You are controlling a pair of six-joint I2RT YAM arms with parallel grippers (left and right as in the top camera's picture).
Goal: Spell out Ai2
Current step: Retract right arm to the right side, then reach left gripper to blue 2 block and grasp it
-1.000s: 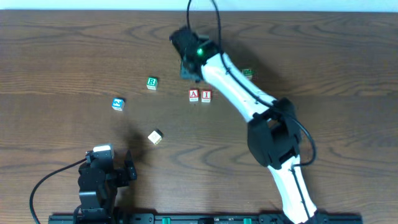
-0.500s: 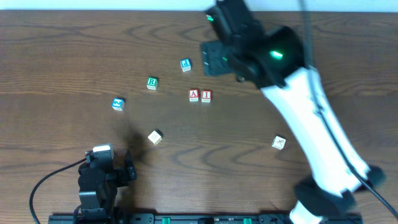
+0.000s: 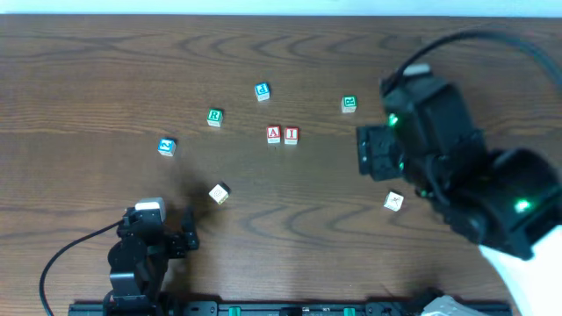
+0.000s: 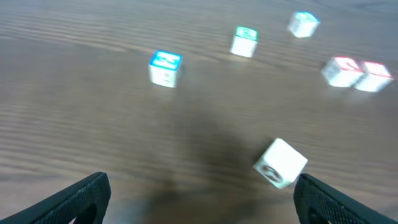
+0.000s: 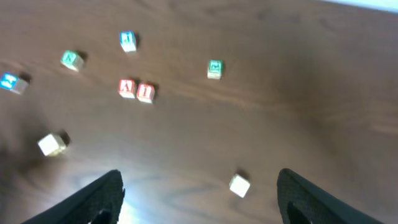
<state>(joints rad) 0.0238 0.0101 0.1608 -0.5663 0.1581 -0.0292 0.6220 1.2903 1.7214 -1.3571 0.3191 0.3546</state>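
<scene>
The red "A" cube [image 3: 274, 134] and red "I" cube [image 3: 291, 135] stand side by side, a small gap apart, at mid-table. They also show in the right wrist view, "A" [image 5: 127, 88] and "I" [image 5: 146, 92], and in the left wrist view, "A" [image 4: 341, 70] and "I" [image 4: 373, 74]. The blue "2" cube [image 3: 167, 147] sits alone to their left, also in the left wrist view [image 4: 165, 67] and the right wrist view [image 5: 9, 82]. My left gripper [image 3: 180, 241] is open and empty at the near left [image 4: 199, 205]. My right gripper [image 3: 373, 154] is open and empty, raised over the right side [image 5: 199, 199].
A green "R" cube [image 3: 215, 117], a blue "d" cube [image 3: 262, 91] and another green cube [image 3: 349, 104] lie behind the row. One pale cube [image 3: 219, 193] lies near my left gripper, another [image 3: 393, 201] under my right arm.
My right arm has pulled back from the far middle to the right side and risen, uncovering the blue "d" cube and the green cube. The cubes have not moved.
</scene>
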